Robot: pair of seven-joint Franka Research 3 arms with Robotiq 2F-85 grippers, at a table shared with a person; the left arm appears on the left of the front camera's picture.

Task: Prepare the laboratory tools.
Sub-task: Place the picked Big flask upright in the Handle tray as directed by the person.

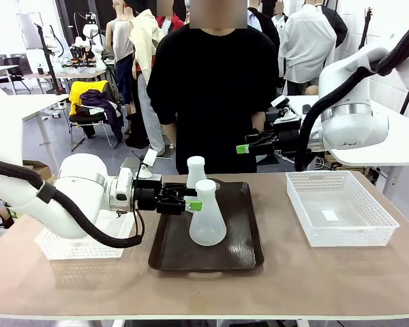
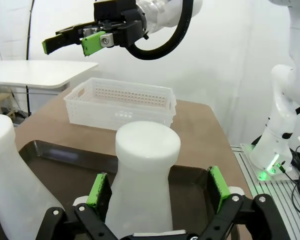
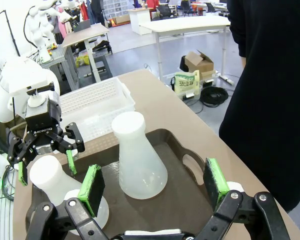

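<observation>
From my seat, both flasks stand upright on the brown tray [image 1: 249, 255], which sits mid-table and is my landmark here. The near flask [image 1: 207, 214] is toward the tray's middle; the far flask [image 1: 195, 172] stands just behind it, toward the tray's far edge and the person [image 1: 211, 88].

My left gripper [image 1: 188, 201] sits at the tray's left side with its fingers spread wide on either side of the near flask's neck. In the left wrist view the green pads [image 2: 98, 190] flank the neck with a gap on each side, so I read nothing as gripped. My right gripper [image 1: 249, 147] hangs above and beyond the tray's far right corner, fingers also wide and empty, looking down at the far flask [image 3: 137, 157].

I judge the placing mostly done: both flasks are on the tray. One white basket [image 1: 341, 208] lies right of the tray, another [image 1: 75, 245] left of it. What's left looks like backing the left arm clear without tipping the near flask.
</observation>
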